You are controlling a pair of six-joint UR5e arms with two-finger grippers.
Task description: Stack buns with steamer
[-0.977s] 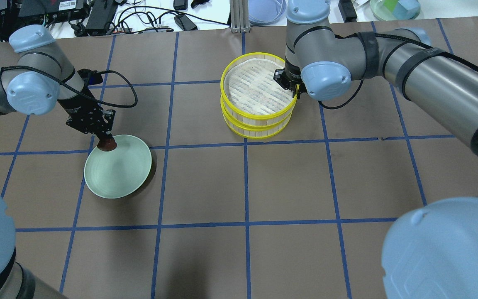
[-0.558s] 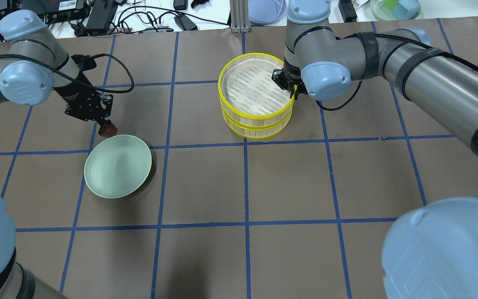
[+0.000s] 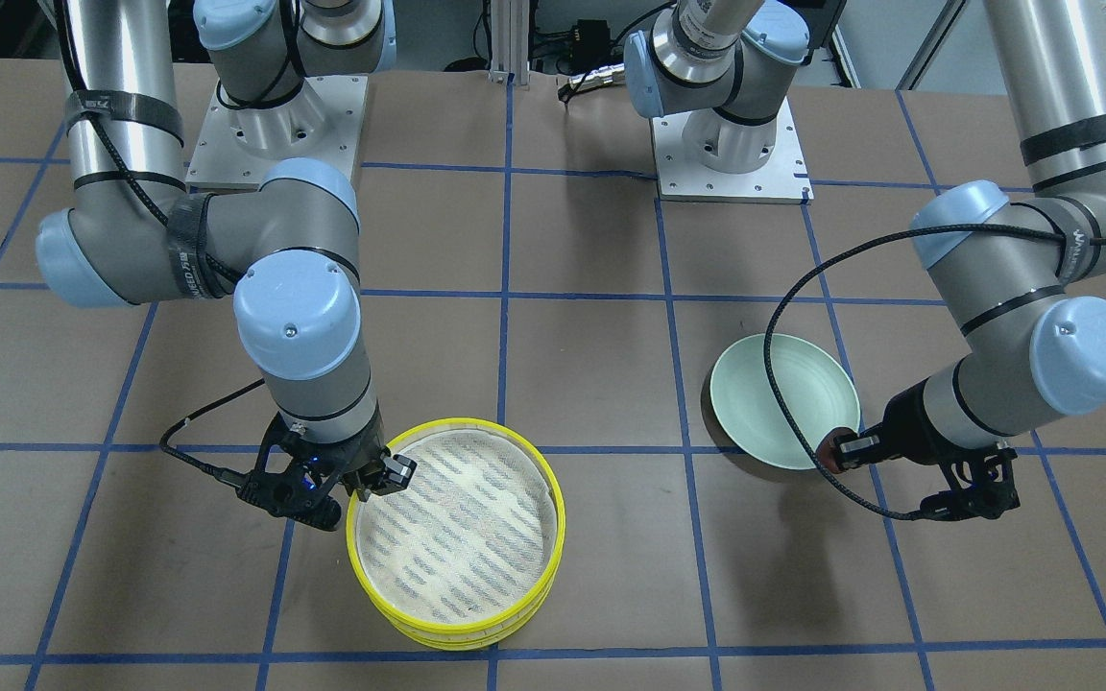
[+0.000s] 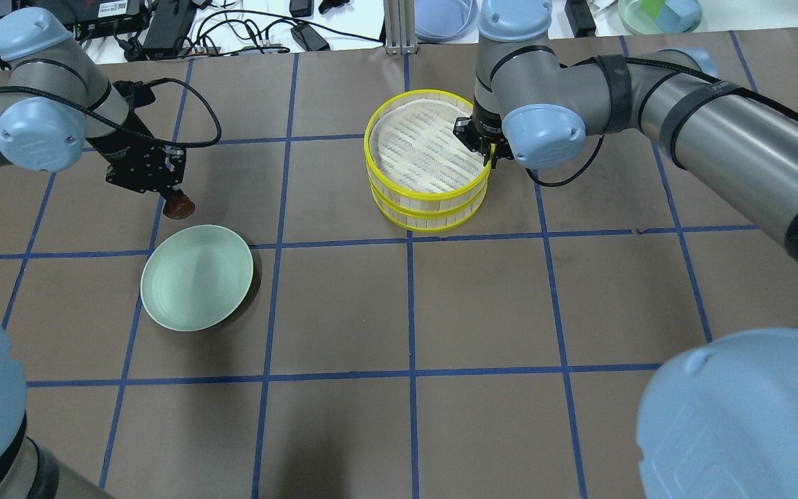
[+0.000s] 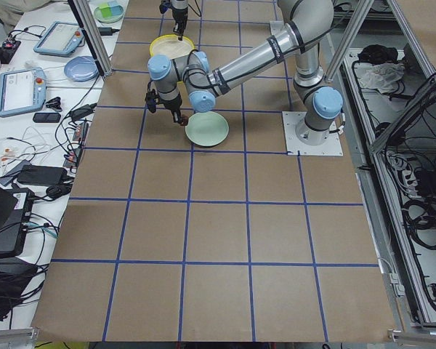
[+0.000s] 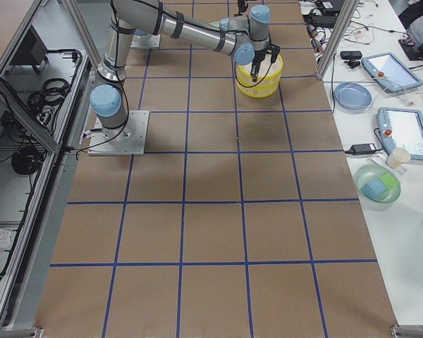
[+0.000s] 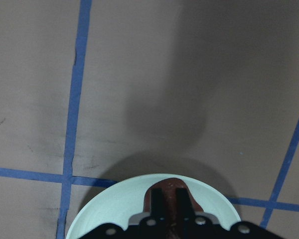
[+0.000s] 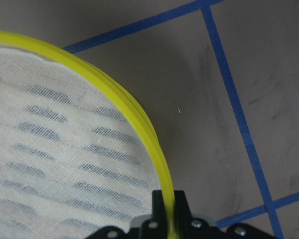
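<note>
My left gripper point(image 4: 176, 201) is shut on the dark reddish-brown bun point(image 4: 180, 206) and holds it above the table, just beyond the far rim of the pale green plate point(image 4: 197, 277). The left wrist view shows the bun point(image 7: 168, 190) between the fingers, with the plate's rim point(image 7: 114, 204) below. The two steamer tiers are stacked at centre back, the upper tier point(image 4: 420, 145) on the lower one point(image 4: 433, 213). My right gripper point(image 4: 485, 149) is shut on the upper tier's yellow rim point(image 8: 162, 184) at its right side. The cream-white bun is hidden.
The plate point(image 3: 783, 403) holds nothing. Beyond the table's far edge lie cables, a blue dish point(image 4: 444, 17) and a green bowl with blocks point(image 4: 659, 14). Blue tape lines grid the brown table.
My left gripper has lifted the brown bun off the plate's rim and carried it back, away from the plate. The upper tier has shifted slightly left in my right gripper.
</note>
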